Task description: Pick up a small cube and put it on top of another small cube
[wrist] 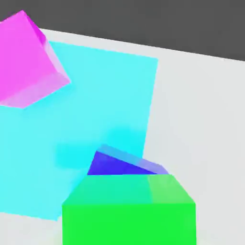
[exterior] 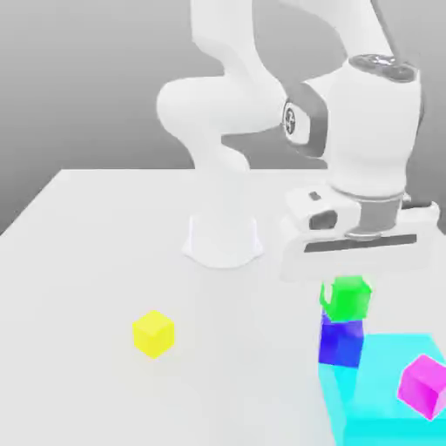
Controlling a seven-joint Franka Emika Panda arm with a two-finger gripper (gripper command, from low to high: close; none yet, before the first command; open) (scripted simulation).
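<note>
On the counter point(exterior: 78, 235) we count one green cube point(exterior: 348, 297) stacked atop one blue-violet cube point(exterior: 341, 341), one yellow cube point(exterior: 153, 333), one magenta cube point(exterior: 422, 384); finger state indeterminate.

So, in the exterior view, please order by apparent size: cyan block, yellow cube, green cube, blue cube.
1. cyan block, clearly largest.
2. green cube, blue cube and yellow cube look about alike; I cannot rank them.
</note>
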